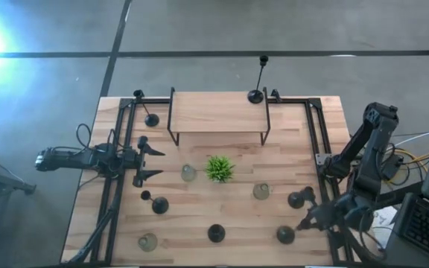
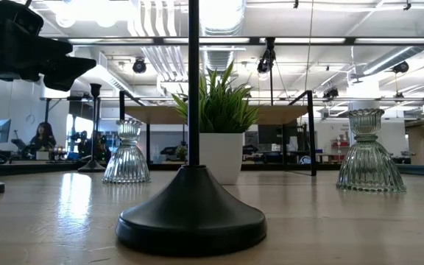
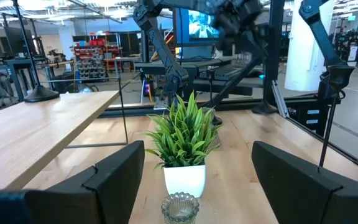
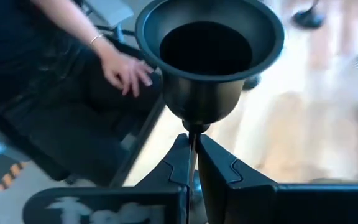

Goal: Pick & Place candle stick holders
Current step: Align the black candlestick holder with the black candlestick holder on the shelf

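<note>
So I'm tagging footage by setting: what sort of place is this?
Probably an open-plan robotics lab or workshop: exposed silver ceiling ducts, desk monitors behind the light wooden table, and a seated person working.

Black candle stick holders (image 1: pixel 159 205) and glass ones (image 1: pixel 188 173) ring the green plant (image 1: pixel 218 168); right gripper (image 1: pixel 304 221) seemingly touches one.

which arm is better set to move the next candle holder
Right. In the right wrist view the right gripper is shut on a black holder's stem, near the table's right front corner. The left gripper hangs open at the left side, holding nothing.
</note>
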### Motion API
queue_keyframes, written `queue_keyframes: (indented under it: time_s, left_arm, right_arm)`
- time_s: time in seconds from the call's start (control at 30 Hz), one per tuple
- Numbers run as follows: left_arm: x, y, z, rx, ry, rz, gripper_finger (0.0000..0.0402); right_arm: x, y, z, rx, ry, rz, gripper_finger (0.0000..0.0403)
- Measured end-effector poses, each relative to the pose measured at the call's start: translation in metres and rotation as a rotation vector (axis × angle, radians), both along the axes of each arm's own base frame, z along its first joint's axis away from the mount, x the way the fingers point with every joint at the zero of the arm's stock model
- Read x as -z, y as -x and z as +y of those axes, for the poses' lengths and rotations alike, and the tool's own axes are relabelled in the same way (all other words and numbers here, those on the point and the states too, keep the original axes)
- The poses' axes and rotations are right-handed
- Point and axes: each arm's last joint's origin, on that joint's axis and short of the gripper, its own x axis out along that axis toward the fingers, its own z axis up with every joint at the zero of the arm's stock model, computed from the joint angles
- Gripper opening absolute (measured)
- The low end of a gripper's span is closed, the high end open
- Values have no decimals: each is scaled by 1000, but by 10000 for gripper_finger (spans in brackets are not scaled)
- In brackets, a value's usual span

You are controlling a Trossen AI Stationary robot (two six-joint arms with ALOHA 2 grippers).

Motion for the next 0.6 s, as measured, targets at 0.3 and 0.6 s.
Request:
queue_keyframes:
  time_s: [0.3,0.6]
  left_arm:
    - [0,0,0,0,0,0,300]
    - [0,0,0,0,0,0,300]
  right_arm:
    - [-84,-19,-63,109,170,-146,8]
    - [-124,-61,-137,384,271,-189,8]
